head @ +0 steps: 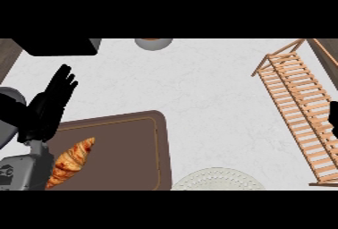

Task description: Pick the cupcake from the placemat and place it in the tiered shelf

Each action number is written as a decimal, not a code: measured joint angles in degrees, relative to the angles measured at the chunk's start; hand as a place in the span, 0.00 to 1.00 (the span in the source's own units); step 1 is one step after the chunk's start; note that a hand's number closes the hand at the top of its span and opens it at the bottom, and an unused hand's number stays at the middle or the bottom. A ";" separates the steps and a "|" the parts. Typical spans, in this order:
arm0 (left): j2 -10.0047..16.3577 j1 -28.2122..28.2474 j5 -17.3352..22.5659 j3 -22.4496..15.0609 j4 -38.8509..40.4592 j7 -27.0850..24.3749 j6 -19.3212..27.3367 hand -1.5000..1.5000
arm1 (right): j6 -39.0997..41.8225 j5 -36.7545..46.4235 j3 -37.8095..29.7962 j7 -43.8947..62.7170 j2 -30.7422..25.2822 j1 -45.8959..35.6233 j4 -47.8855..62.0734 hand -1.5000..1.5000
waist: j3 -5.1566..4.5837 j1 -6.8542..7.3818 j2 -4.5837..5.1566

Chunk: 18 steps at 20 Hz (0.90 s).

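The pale marbled worktop (pixel 198 89) fills the view; a brown placemat (pixel 125 152) with a thin lighter border line covers the 7 o'clock part and runs off the lower edge; a slatted wooden tiered shelf (pixel 297 103) slants from 1 o'clock down to 4 o'clock, well apart from the mat.

The left hand (pixel 49 107) shows at 9 o'clock, above the mat's 10 o'clock corner; its fingers (pixel 63 78) are straight and nearly pressed together, pointing toward 12 o'clock and holding nothing; the grey forearm (pixel 23 167) comes in at 8 o'clock.

A dark boxy object (pixel 56 45) sits at 11 o'clock, cut by the upper edge; a white ribbed round plate (pixel 218 180) lies at 6 o'clock, just beside the mat's right edge and partly out of view.

The 1 pastry on the placemat is a golden-brown croissant (pixel 71 161), lying near the mat's left side at 7 o'clock, tilted, just beside the forearm; no hand touches it.

A small round vessel (pixel 153 43) peeks in at 12 o'clock; the right hand (pixel 334 118) is only a black sliver at 3 o'clock over the shelf; open or closed, I cannot tell.
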 measured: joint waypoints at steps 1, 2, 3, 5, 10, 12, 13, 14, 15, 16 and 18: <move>0.27 -0.51 0.09 0.30 0.42 0.12 -0.10 0.50 | 0.54 -1.62 -2.48 -1.19 -0.50 0.41 0.39 1.00 | 0.01 -0.14 0.01; 0.25 -1.20 0.13 0.43 0.98 0.30 -0.03 0.50 | 0.54 -3.15 -4.36 -2.39 -0.84 0.69 0.90 1.00 | 0.01 -0.13 0.04; 0.60 -1.16 0.32 0.73 1.08 0.27 -0.38 0.50 | 0.73 -4.62 -6.16 -3.53 -0.95 1.50 0.96 1.00 | 0.01 -0.13 0.04; 0.41 -0.95 0.25 0.73 1.74 -0.60 -0.70 0.50 | 1.47 -8.80 -10.51 -5.43 -2.24 1.92 1.64 1.00 | 0.00 -0.09 0.05; -0.17 -0.72 -0.20 0.42 1.03 -0.20 -0.38 0.50 | 2.55 -20.63 -20.72 -10.85 -6.16 5.46 3.17 1.00 | -0.03 0.14 0.08; -0.54 -0.45 -0.41 0.41 1.49 -1.08 -0.52 0.50 | 1.14 -22.66 -22.23 -13.34 -6.52 7.72 4.19 1.00 | -0.03 0.30 0.12; -0.44 -0.33 -0.30 0.51 1.38 -1.01 -0.81 0.50 | 1.17 -24.39 -23.42 -14.00 -7.25 8.46 4.61 1.00 | -0.04 0.36 0.14; -0.23 -0.75 -0.24 0.66 1.86 -1.07 -1.16 0.50 | 0.26 -25.19 -24.28 -15.55 -7.77 9.14 5.98 1.00 | -0.05 0.40 0.15; -0.06 -1.28 -0.26 1.02 2.71 -1.49 -1.30 0.50 | 0.07 -26.41 -25.41 -16.73 -8.30 10.24 6.70 1.00 | -0.05 0.40 0.17; 0.12 -1.28 -0.20 1.11 2.56 -1.37 -1.44 0.50 | -0.90 -26.20 -26.55 -16.31 -8.37 10.39 7.64 0.00 | -0.05 0.46 0.18; -0.28 -1.09 -0.50 0.66 0.91 -0.17 -0.78 0.50 | -2.82 -25.20 -27.96 -15.63 -9.44 10.01 10.02 0.00 | -0.04 0.66 0.18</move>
